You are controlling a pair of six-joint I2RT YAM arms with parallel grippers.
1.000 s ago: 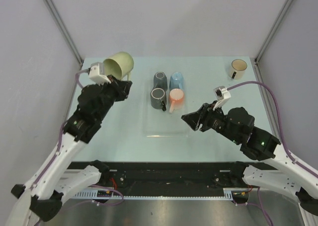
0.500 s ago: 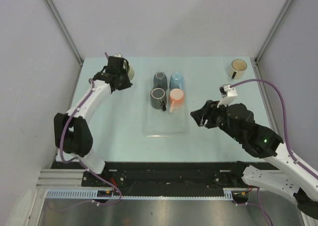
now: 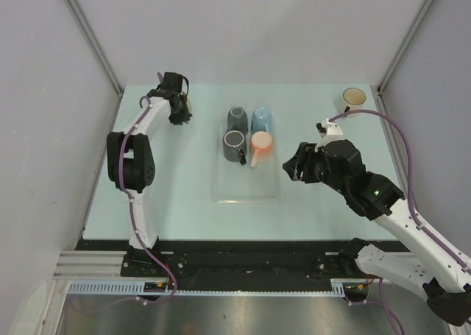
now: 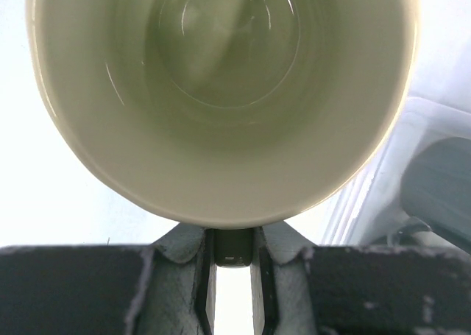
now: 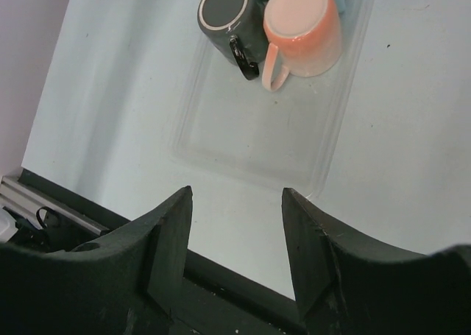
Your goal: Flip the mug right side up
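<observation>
Bench (image 3: 184,195): you are working its 10 o'clock corner. Left arm (image 3: 144,125) is reaching almost straight out to that corner. Right arm (image 3: 368,191) is hovering at 3 o'clock of the clear tray (image 3: 246,191), its jaws standing apart and empty. The tray is carrying four mugs (image 3: 261,143), mouths down. Task mug (image 4: 221,92), pale green: left jaws are pinching its handle, mouth facing the wrist camera, so it is reading as upright or near it. Whether its base is touching the bench, I cannot tell.

Risk: you are holding a handle pinch at long reach. Opening before the base is sitting flat would likely tip the mug or roll it toward the nearby bench edge. Pressing down tilted could prise the handle out of the pinch.

Against half a second ago: the left arm is stretching further toward 11 o'clock, and the mug, showing only partly from above then, is now mostly hidden under the wrist. The right arm is sitting slightly nearer 12 o'clock.
</observation>
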